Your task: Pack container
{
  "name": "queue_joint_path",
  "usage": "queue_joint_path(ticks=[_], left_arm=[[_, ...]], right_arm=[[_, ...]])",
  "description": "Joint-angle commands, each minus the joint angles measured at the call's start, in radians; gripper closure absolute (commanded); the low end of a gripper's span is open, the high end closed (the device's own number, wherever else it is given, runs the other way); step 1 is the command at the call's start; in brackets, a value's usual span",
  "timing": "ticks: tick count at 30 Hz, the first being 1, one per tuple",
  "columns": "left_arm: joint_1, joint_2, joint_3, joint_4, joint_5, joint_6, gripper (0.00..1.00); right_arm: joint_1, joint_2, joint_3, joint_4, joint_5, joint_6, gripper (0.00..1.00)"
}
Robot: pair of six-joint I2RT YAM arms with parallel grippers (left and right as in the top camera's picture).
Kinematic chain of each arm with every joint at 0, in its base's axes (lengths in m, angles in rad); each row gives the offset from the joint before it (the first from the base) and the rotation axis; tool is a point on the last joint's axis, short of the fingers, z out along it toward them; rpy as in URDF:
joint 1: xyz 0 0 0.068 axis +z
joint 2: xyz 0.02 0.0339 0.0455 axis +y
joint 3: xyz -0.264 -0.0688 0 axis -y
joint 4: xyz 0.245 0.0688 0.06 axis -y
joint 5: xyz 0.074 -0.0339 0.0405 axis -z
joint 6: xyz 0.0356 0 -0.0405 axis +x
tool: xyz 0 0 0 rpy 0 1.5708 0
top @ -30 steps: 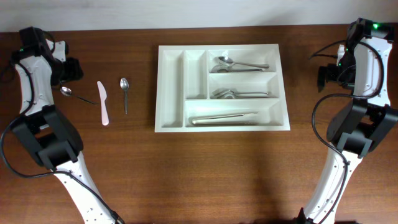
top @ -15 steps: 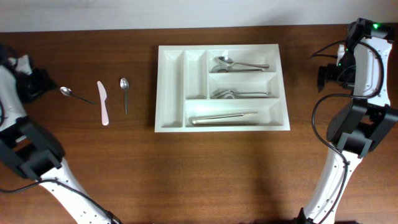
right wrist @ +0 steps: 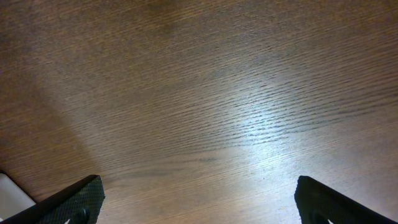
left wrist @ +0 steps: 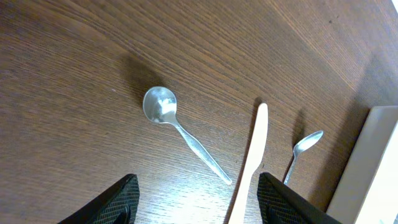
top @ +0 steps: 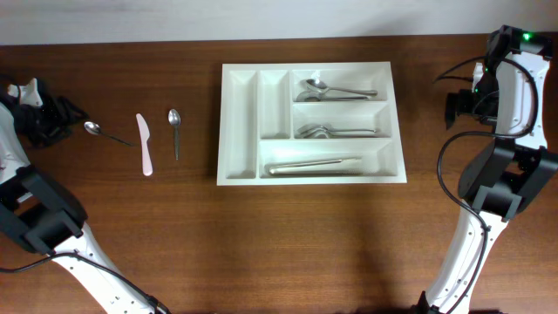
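While the left gripper (top: 63,119) hangs above the far left end of the brown wooden table (top: 288,235), its two black fingers (left wrist: 121,198) stand apart with nothing between them. Seen from the left wrist, a small silver metal teaspoon (left wrist: 182,133) lies on the wood just ahead of that gap, bowl away from the gripper and handle slanting toward it. Beside this teaspoon lies a white plastic knife (top: 144,145), and just beyond the knife a second small metal spoon (top: 174,131), bowl toward the far edge of the table. All three pieces lie apart from one another, between the left arm and the container.

The large white rectangular plastic cutlery tray (top: 241,122) sits flat near the middle of the table, toward its far edge. Its two narrow upright slots on the left hold nothing. On the right, the top compartment holds metal spoons (top: 336,90), the middle one more metal cutlery (top: 336,132) whose kind cannot be told, and the long bottom one a slim metal piece (top: 314,164).

Well to the right of the tray, the right gripper (top: 455,106) hangs above bare wood with its jaws spread wide and gripping nothing.
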Motion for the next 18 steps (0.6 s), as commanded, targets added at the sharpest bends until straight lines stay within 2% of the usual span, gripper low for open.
queue_joint_path(ticks=[1, 18], left_arm=[[0.009, 0.027, 0.010, -0.003, 0.040, 0.016, 0.37], [0.038, 0.119, 0.010, 0.011, 0.104, 0.070, 0.37]], right_arm=[[-0.004, -0.043, 0.001, 0.000, 0.009, 0.001, 0.01], [-0.004, -0.043, 0.002, 0.000, 0.009, 0.001, 0.01]])
